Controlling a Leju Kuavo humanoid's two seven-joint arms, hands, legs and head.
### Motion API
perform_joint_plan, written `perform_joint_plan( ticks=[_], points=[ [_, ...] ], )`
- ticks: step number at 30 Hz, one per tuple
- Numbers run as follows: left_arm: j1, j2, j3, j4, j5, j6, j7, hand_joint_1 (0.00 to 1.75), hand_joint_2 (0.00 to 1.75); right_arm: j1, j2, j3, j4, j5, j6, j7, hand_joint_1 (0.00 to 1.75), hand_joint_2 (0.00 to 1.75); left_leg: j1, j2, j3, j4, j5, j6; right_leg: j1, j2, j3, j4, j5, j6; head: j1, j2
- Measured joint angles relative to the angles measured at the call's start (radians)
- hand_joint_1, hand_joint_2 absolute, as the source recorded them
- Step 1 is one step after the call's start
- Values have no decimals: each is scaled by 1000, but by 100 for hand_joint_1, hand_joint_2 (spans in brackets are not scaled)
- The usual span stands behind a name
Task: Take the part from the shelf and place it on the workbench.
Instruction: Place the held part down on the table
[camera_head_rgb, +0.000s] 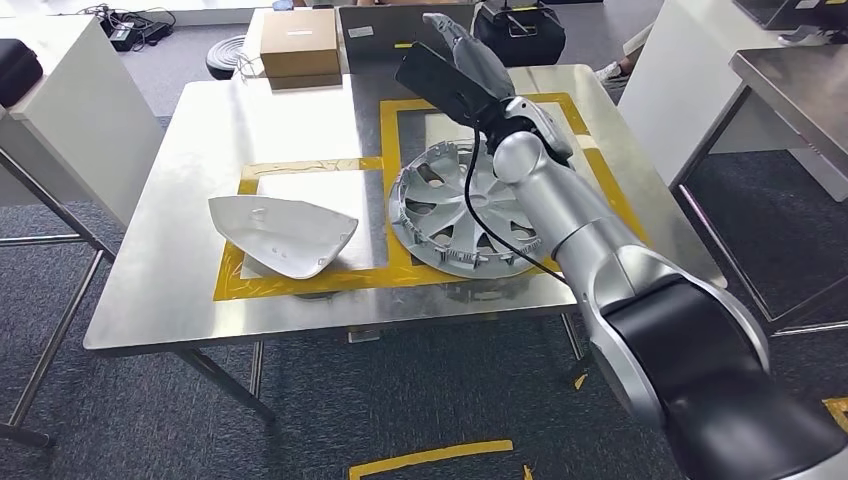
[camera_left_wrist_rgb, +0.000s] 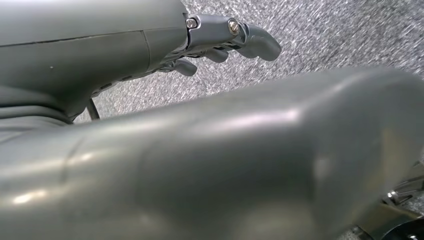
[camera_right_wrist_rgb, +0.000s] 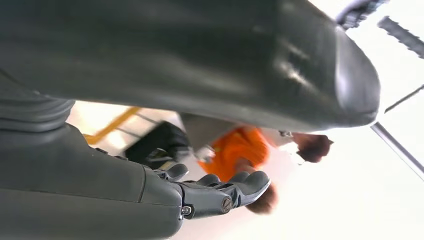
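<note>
Wheel cover (camera_head_rgb: 462, 212) is lying flat on the bench (camera_head_rgb: 200, 120), inside the yellow tape outline (camera_head_rgb: 388, 180) on the right side of the top, toward the near edge. Nothing is touching it from above as far as the head view shows; the right arm is crossing over its right part. Judging from that, the part is already sitting on the bench and the placing step looks done, with only pulling the arm clear left.

Right hand (camera_head_rgb: 462, 62) is hovering above the far side of the bench, beyond the wheel cover, holding nothing. Its fingers (camera_right_wrist_rgb: 235, 187) are lying apart and gently curved in the right wrist view, with an orange-clad person blurred behind them.

Left hand (camera_left_wrist_rgb: 220, 40) is hanging over grey carpet, fingers loosely curled, nothing between them.

White mirror housing (camera_head_rgb: 285, 235) is resting on the left taped patch, well apart from the wheel cover. Cardboard box (camera_head_rgb: 298, 42) is sitting at the far edge of the bench. Shelf is not something I can pick out here.
</note>
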Motion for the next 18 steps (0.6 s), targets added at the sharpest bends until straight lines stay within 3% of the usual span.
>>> perform_joint_plan(
  ticks=[9, 18],
  points=[
    [4, -1, 10, 0, -15, 0, 2, 0, 0, 140, -74, -109, -500, -50, 38, 7, 0, 0, 0, 0, 0, 0, 0, 0, 0, 0, 0, 0, 0, 0, 0, 0],
    [1, -3, 10, -1, -24, 3, 9, 0, 0, 186, -127, -132, -635, -74, 40, 9, 0, 0, -2, 0, 1, 1, -1, 1, -5, 0, 1, -1, 0, 1, 0, 0]
  ],
)
